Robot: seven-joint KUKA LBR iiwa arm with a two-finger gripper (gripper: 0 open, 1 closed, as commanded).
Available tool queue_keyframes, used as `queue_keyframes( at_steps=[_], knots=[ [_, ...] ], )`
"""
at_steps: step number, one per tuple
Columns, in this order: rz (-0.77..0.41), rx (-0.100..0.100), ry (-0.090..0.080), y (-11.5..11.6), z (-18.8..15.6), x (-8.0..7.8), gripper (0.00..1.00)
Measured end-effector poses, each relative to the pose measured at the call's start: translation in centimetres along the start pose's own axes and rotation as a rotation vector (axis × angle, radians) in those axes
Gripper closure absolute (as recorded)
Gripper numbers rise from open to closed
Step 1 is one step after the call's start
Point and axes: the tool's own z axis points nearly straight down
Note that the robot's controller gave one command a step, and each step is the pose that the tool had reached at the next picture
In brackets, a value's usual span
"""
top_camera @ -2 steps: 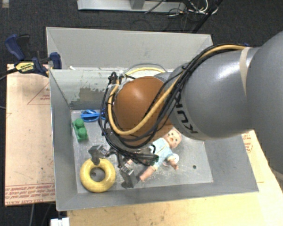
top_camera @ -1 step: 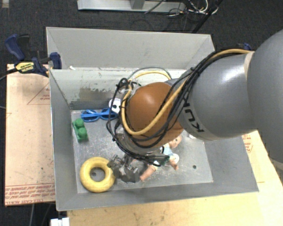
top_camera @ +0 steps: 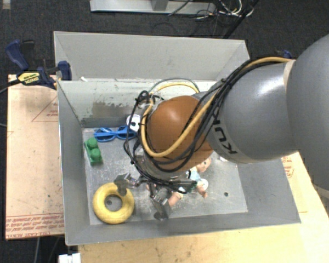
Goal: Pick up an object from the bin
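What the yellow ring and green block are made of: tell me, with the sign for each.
Yellow ring: probably soft foam or rubber; matte, rounded surface with no glare. Green block: likely hard plastic; even saturated colour and a lumpy, studded shape like a building brick.

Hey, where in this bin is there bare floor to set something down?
Bare floor lies at the right, between the small doll and the bin's right wall. Crowded: front middle, where the pincer hangs between the yellow ring and the doll.
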Motion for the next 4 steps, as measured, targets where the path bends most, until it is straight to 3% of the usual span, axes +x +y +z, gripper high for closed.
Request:
queue_keyframes(
  at_steps=[1, 2, 3, 4],
  knots=[
    [0.0, 0.0, -0.001, 0.0, 0.0, 0.0, 0.0],
    [-0.264, -0.002, -0.002, 0.5, 4.8, -1.2, 1.0],
    [-0.265, -0.002, -0.001, 0.6, 4.8, -1.2, 1.0],
    [-0.653, -0.002, -0.005, -3.8, -2.6, -0.5, 1.0]
  ],
)
